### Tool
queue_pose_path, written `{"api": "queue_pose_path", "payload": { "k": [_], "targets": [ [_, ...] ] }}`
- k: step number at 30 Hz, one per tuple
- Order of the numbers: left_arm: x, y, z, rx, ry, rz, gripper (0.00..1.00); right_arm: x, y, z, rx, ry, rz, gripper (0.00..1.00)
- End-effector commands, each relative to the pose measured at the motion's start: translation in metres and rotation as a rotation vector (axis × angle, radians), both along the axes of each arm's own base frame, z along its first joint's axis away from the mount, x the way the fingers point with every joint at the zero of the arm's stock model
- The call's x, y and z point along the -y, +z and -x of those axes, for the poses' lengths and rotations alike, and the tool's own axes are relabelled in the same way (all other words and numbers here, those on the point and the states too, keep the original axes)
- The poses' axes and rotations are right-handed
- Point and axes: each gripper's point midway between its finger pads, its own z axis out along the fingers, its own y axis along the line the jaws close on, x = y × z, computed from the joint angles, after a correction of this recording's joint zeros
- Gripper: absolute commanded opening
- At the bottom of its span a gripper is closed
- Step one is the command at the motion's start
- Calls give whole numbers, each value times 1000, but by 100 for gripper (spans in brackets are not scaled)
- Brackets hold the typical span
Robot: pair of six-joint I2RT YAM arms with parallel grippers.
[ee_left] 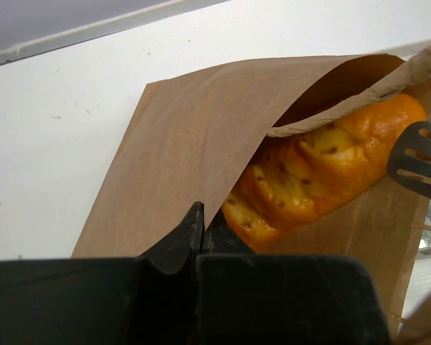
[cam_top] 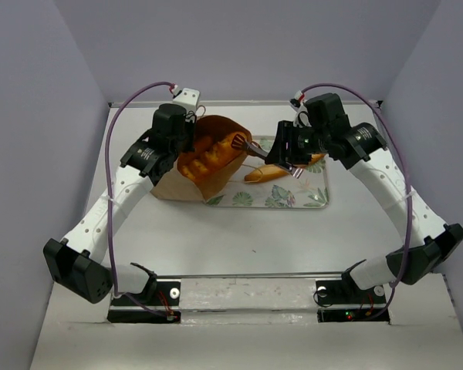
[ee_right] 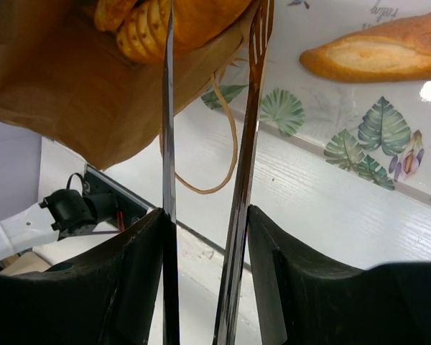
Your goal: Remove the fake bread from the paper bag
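Metal tongs (ee_right: 246, 158) clamped in my right gripper (ee_right: 205, 230) reach for one thick loaf (ee_left: 323, 165) of fake bread inside the paper bag (ee_left: 187, 144). My left gripper (ee_left: 200, 237), pinched shut on its wall, seems to hold the mouth open. One slim loaf (ee_right: 373, 54) lies out on one leaf-print mat (ee_right: 373, 136).

ROOM | lavender-grey walls (cam_top: 239, 46) are enclosing three sides | white table (cam_top: 255, 231) is spanning between them | leaf-print placemat (cam_top: 297, 198) is lying flat just right-of-centre | light is glinting off it
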Motion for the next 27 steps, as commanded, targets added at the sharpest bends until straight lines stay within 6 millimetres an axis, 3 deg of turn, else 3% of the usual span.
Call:
{"api": "queue_pose_path", "payload": {
  "k": [1,10,20,23,27],
  "targets": [
    [4,23,-1,61,-1,47,0,-12,14,-7,61,6,-77,53],
    [23,20,7,38,-106,76,0,-26,10,-25,54,10,-102,56],
    [30,22,13,32,-150,90,0,-40,-13,-49,9,-18,-96,58],
    [30,21,14,30,-152,91,0,-44,-14,-56,11,-23,-107,49],
    [21,14,9,26,-97,64,0,-49,-7,-60,33,-16,-136,20]
  ]
}}
